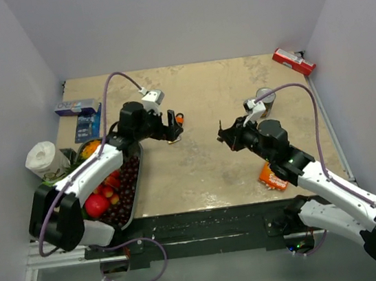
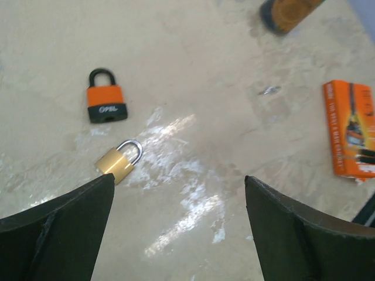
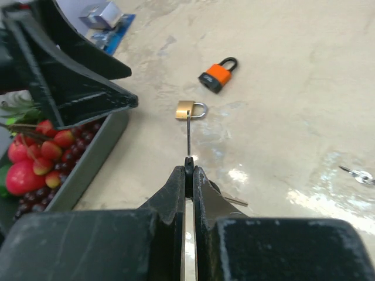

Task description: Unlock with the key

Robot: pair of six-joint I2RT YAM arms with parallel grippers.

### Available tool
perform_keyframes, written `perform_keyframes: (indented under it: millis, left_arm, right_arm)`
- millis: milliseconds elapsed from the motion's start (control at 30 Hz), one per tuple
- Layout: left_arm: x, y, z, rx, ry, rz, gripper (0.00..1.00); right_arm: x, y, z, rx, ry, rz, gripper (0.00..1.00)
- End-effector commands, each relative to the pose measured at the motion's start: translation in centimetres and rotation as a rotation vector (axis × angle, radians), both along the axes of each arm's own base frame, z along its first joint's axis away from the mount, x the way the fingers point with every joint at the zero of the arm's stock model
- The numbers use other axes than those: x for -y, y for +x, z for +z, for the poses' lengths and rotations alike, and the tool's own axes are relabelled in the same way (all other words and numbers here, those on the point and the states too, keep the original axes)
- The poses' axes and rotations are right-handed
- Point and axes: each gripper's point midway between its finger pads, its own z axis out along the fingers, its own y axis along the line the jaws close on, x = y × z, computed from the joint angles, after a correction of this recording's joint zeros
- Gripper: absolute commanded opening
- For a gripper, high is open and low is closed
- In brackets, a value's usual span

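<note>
Pinching the key (image 3: 188,137) by its dark head, the right gripper (image 3: 188,167) is pressing its fingers fully together, with no gap showing. In the right wrist view the thin blade is projecting from the tips toward 12 o'clock, its long axis in line with the fingers. The blade tip is in the air, well away from the brass padlock (image 3: 190,109), which is lying flat with its body toward 9 o'clock and its shackle toward 3 o'clock. There is no contact. On this evidence the keyway end is facing crosswise to the blade, so realignment is likely needed. The left gripper (image 2: 179,178) is hovering with its fingers spread wide and holding nothing, and the brass padlock is just beside its 9 o'clock finger. The orange padlock (image 3: 218,75) is lying beyond, toward 11 o'clock.
</note>
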Motion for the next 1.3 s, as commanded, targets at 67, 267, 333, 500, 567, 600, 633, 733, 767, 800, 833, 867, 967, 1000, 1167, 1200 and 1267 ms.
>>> perform_keyframes:
  millis: [67, 267, 333, 500, 567, 600, 633, 733, 767, 800, 833, 867, 967, 1000, 1167, 1200, 1267]
  left_arm:
    - [-1.4, 4.1, -5.5, -0.120, 0.285, 0.116, 0.96]
    - [-1.4, 9.4, -7.2, -0.119, 0.439, 0.182, 0.99]
    - [-0.9, 10.7, -8.1, -0.133, 0.476, 0.166, 0.99]
    - [0.5, 11.8, -10.1, -0.175, 0.507, 0.094, 0.99]
    - [0.7, 11.7, -11.7, -0.207, 0.537, 0.047, 0.99]
    - [0.9, 12.2, -11.4, -0.199, 0.539, 0.053, 0.99]
    - [0.8, 12.3, -12.0, -0.207, 0.552, 0.054, 0.99]
    - [1.3, 12.7, -12.5, -0.216, 0.544, 0.040, 0.99]
    - [1.4, 12.8, -12.7, -0.222, 0.547, 0.038, 0.99]
    - [1.5, 13.0, -12.6, -0.218, 0.544, 0.040, 0.99]
    - [1.4, 13.0, -13.2, -0.229, 0.553, 0.040, 0.99]
    - [1.3, 13.1, -13.4, -0.231, 0.561, 0.046, 0.99]
    - [1.5, 13.1, -15.0, -0.258, 0.567, 0.032, 0.99]
    - [1.7, 13.3, -15.2, -0.264, 0.567, 0.034, 0.98]
    - [1.5, 12.8, -16.9, -0.298, 0.608, 0.030, 0.88]
    - [1.5, 12.7, -17.0, -0.300, 0.614, 0.031, 0.81]
    - [1.1, 12.7, -17.1, -0.303, 0.634, 0.048, 0.74]
  right_arm:
    - [3.7, -0.3, 2.7, 0.036, -0.056, -0.140, 0.00]
    - [4.8, -1.9, 3.3, 0.050, -0.045, -0.135, 0.00]
    - [4.8, -2.3, 3.3, 0.047, -0.037, -0.126, 0.00]
    - [4.5, -2.7, 2.8, 0.039, -0.032, -0.098, 0.00]
    - [4.2, -2.8, 2.6, 0.035, -0.032, -0.086, 0.00]
    - [3.9, -2.9, 2.7, 0.038, -0.023, -0.069, 0.00]
    - [3.7, -3.0, 2.7, 0.036, -0.016, -0.061, 0.00]
    - [3.3, -3.1, 2.6, 0.035, 0.007, -0.041, 0.00]
    - [3.2, -3.1, 2.6, 0.035, 0.012, -0.038, 0.00]
    - [3.0, -3.1, 2.6, 0.035, 0.015, -0.032, 0.00]
    - [2.9, -3.1, 2.5, 0.032, 0.018, -0.028, 0.00]
    - [2.9, -3.1, 2.4, 0.028, 0.015, -0.026, 0.00]
    - [2.7, -3.0, 2.1, 0.020, 0.013, -0.022, 0.00]
    - [2.6, -2.9, 2.1, 0.019, 0.012, -0.024, 0.00]
    - [2.6, -2.8, 1.8, 0.015, 0.004, -0.024, 0.00]
    - [2.5, -2.8, 1.8, 0.015, 0.003, -0.023, 0.00]
    - [2.5, -2.6, 1.7, 0.013, -0.001, -0.025, 0.00]
